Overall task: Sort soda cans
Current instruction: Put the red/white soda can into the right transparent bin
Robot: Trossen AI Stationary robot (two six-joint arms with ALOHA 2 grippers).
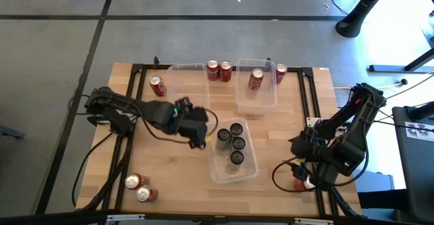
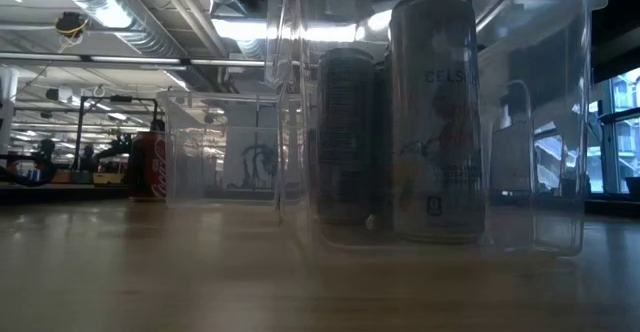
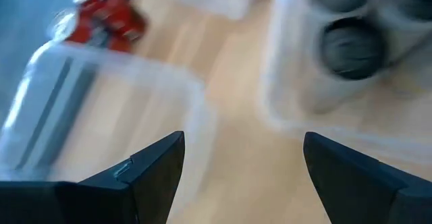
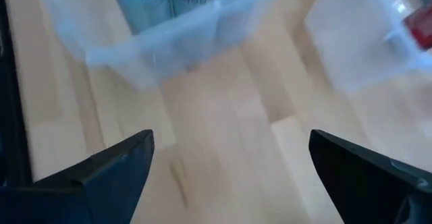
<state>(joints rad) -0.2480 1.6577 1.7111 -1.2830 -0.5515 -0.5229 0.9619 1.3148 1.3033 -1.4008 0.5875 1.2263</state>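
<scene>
1. Table: wooden top. Three clear bins are set on it, apparently one per can type, so cans can be dropped in from above.
2. Near bin, centre toward 6 o'clock: four dark cans are held upright inside, probably the sorted dark lot.
3. Far bins: empty bin at 11 o'clock; right far bin at 12 o'clock with one red can inside.
4. Left gripper: on the move just at 9 o'clock of the near bin, fingers spread, nothing held. Likely released after a drop, or between picks.
5. Right gripper: at 3 o'clock of the near bin, claw fully released, empty, waiting.
6. Unsorted red cans: two between the far bins, one beyond the right far bin, one at 10 o'clock, two at 7 o'clock, one at 5 o'clock under the right arm. Most reds are judged still outstanding.
</scene>
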